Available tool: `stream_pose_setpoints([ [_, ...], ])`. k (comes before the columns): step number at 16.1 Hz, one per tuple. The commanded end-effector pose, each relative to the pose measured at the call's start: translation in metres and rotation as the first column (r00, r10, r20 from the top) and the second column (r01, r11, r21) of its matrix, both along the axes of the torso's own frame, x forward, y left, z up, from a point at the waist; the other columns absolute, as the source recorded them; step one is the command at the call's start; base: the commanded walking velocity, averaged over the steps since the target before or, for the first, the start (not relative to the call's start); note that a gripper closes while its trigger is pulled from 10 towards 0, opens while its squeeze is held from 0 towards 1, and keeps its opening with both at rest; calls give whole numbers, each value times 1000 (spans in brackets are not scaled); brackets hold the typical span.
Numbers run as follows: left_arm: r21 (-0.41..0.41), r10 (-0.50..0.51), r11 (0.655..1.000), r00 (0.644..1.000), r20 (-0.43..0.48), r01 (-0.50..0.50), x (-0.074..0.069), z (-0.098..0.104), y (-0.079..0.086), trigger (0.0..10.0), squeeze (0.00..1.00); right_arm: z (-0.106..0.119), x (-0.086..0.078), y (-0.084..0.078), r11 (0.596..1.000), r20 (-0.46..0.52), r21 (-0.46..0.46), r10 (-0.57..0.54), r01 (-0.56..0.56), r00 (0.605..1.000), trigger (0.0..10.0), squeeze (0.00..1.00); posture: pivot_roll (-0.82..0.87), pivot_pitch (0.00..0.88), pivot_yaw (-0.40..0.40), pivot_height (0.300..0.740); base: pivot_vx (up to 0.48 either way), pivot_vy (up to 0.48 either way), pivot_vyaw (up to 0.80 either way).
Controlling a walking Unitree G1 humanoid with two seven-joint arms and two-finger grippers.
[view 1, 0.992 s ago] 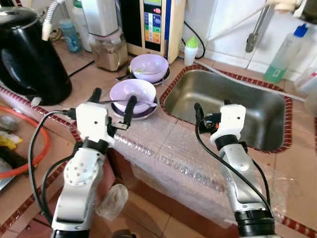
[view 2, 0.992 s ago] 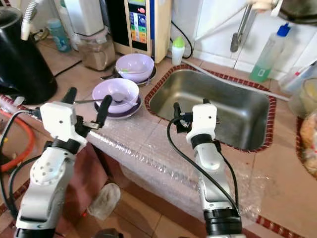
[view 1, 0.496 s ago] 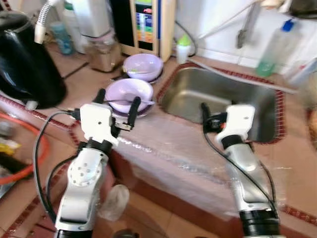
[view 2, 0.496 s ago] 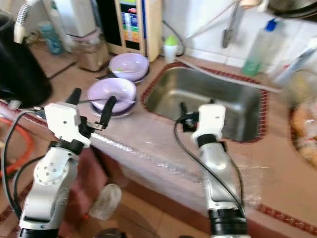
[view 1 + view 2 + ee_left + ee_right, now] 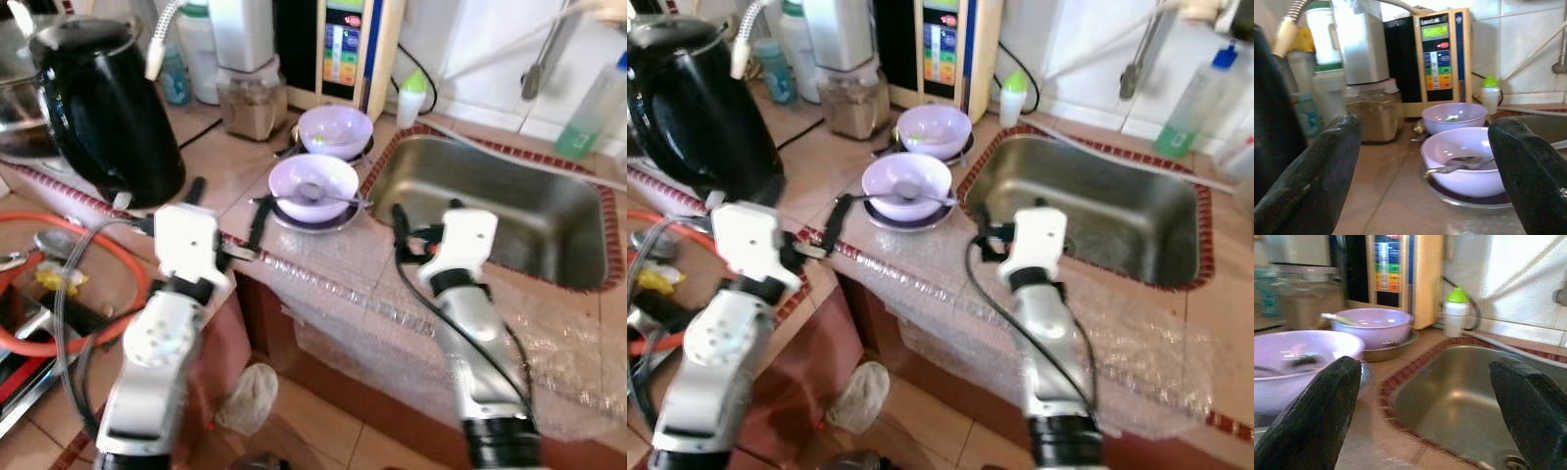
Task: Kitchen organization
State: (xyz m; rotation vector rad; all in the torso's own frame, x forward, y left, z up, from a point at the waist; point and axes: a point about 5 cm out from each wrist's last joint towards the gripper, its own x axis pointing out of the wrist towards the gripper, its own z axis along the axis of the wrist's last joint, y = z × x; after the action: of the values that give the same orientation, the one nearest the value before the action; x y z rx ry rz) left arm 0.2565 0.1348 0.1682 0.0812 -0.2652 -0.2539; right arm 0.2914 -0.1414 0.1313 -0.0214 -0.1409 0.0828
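Observation:
Two lilac bowls stand on the tiled counter left of the steel sink (image 5: 490,211). The near bowl (image 5: 313,184) rests on a dark plate and has a spoon (image 5: 1457,165) in it. The far bowl (image 5: 335,129) sits behind it. My left gripper (image 5: 227,203) hovers open just short of the near bowl, higher than its rim, holding nothing. My right gripper (image 5: 423,219) is open too, above the counter's front edge and facing the sink's left rim (image 5: 1400,377), with both bowls off to one side of it.
A black kettle (image 5: 108,108) stands at the left. A jar (image 5: 247,103), a water unit (image 5: 343,49) and a green-capped bottle (image 5: 411,98) line the back. Bubble wrap (image 5: 392,304) covers the counter front. An orange hose (image 5: 98,294) lies lower left, with a crumpled rag (image 5: 250,392) on the floor.
The camera has swung left, bringing more of the kettle and hose side into view. The near bowl now lies a little farther from my left gripper. Both grippers stay open.

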Motion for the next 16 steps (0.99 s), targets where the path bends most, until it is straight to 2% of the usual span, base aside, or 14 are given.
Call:
stream_pose_setpoints([
  [1,0,-53,999,999,1,53,-1,1,-8,10000,0,3,0,-7,999,12,-2,-33,33,999,10000,0,10,0,50,740,0,0,0],
  [2,6,-62,998,998,2,62,-2,1,-9,10000,0,3,1,-8,999,8,-6,-37,37,999,10000,0,7,0,48,740,0,0,0],
  [5,4,-89,996,996,11,89,-2,2,-13,10000,0,4,2,-9,999,12,-8,-38,38,999,10000,0,8,0,46,740,0,0,-690],
  [9,4,-101,995,995,15,101,-2,3,-15,10000,0,3,2,-7,999,15,-11,-34,35,999,10000,0,9,0,48,740,0,0,0],
  [16,12,-121,993,992,16,121,-2,2,-18,10000,0,3,3,-6,999,16,-16,-34,34,999,10000,0,2,0,48,740,275,0,0],
])
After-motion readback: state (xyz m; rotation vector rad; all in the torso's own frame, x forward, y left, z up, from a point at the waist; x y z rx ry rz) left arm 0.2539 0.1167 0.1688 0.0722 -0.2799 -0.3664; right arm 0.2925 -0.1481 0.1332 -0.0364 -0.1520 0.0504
